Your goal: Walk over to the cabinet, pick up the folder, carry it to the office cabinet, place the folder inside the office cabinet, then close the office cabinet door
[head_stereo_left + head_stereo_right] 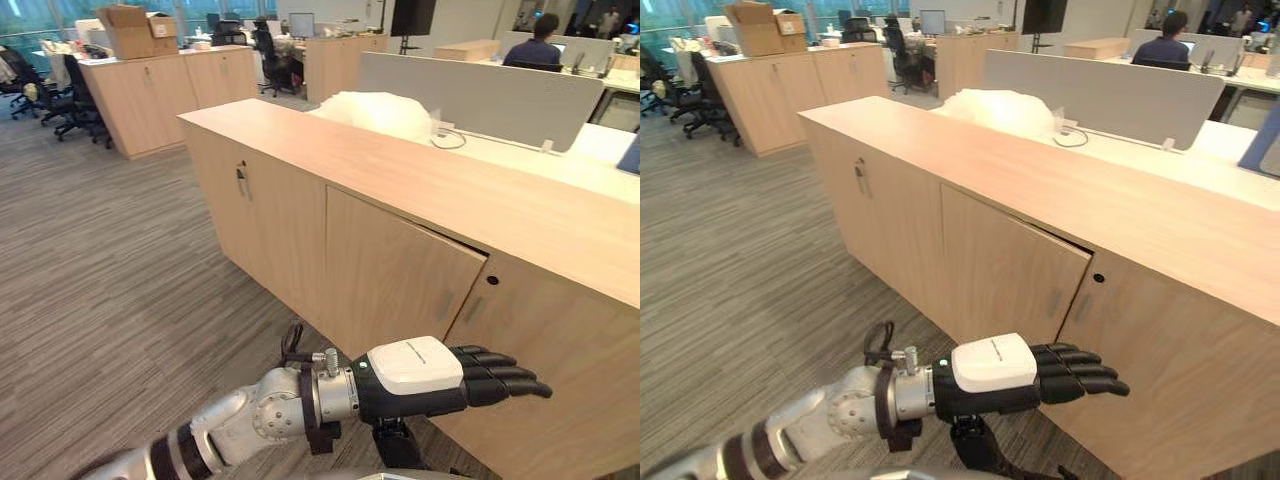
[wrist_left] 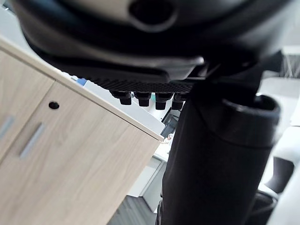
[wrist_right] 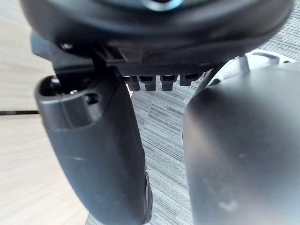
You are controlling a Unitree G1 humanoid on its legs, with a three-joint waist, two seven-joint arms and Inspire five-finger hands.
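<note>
At the cabinet (image 1: 400, 170) front, left hand (image 1: 415, 372) hovers by the ajar door (image 1: 395, 270) (fingers straight, holding nothing); an off-centre push could leave it unlatched.

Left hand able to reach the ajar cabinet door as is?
Probably yes. The left hand, fingers straight, is held out low by the free edge of the ajar door, with nothing visible between them.

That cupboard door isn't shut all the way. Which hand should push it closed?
Left, probably. The left hand reaches out with straight fingers close to the free edge of the ajar cabinet door. The right hand hangs over the carpet.
</note>
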